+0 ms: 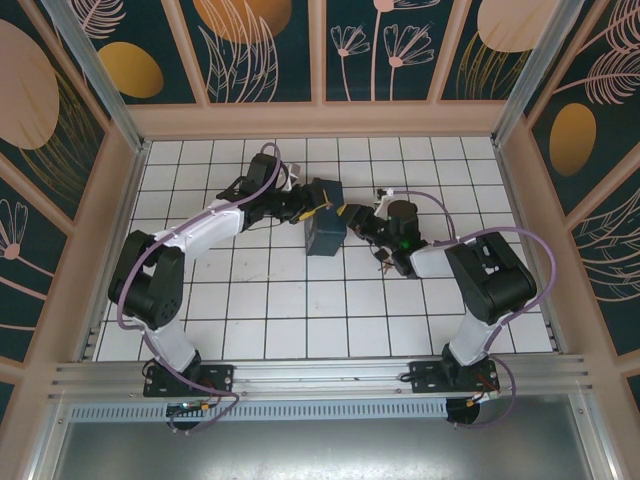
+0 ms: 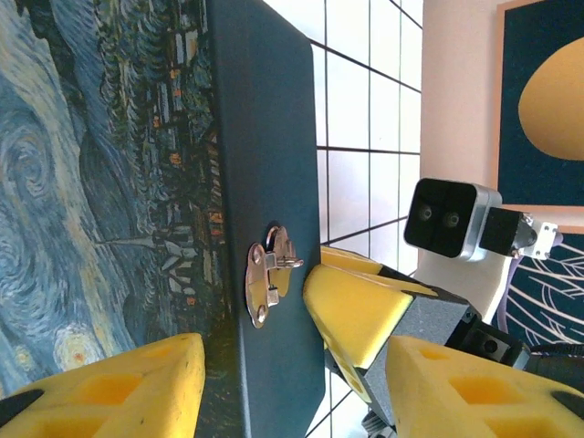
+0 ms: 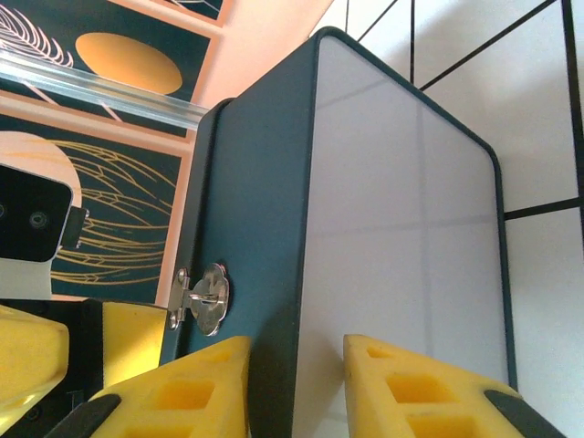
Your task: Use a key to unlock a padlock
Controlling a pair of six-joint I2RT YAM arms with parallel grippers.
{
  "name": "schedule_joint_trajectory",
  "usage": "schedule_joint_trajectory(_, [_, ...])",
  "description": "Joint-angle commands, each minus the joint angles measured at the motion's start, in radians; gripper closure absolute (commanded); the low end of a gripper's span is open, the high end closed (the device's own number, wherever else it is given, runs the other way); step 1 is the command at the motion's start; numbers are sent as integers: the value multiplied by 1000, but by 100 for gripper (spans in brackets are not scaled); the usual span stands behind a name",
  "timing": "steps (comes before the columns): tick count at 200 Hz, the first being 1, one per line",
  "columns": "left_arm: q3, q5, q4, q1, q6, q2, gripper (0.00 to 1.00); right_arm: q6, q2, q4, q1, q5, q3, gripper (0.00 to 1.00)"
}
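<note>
Yellow fingers [image 2: 109, 388] of the left gripper [image 2: 294, 365]: nearest item in the left wrist view, jaws standing wide. One finger lay over the painted face of the tin [image 2: 100, 182]. The other stood clear of the tin's dark side, so the jaws were not closed on it.

Right gripper [image 3: 297, 351]: jaws partly parted, straddling the corner edge between the tin's dark side and its pale face. One finger sat below the latch [image 3: 203, 297], the other over the pale face. Whether either finger pressed on the tin could not be told.

Tin: swirling blue-and-yellow night sky on one broad face, plain pale on the other, with dark blue sides. It sat between the two grippers over the middle of the table [image 1: 250, 300].

Latch: small silver clasp on the dark side, just beside one right-gripper finger.

Padlock [image 1: 383, 260]: small dark item on the white tiles, just beside the right arm's wrist, near the tin but apart from it.

Key: too small to tell apart from the padlock in the top view.

Table: white tiles with black grid lines.

Walls [image 1: 260, 50]: dark panels painted with leaves and orange discs.
</note>
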Motion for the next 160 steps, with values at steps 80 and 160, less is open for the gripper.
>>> schedule_joint_trajectory(80, [135, -26, -37, -60, 50, 40, 45, -127, 75, -307, -83, -46, -153, 69])
schedule_joint_trajectory(160, [-86, -568, -142, 127, 415, -209, 8, -384, -237, -654, -95, 34, 14, 36])
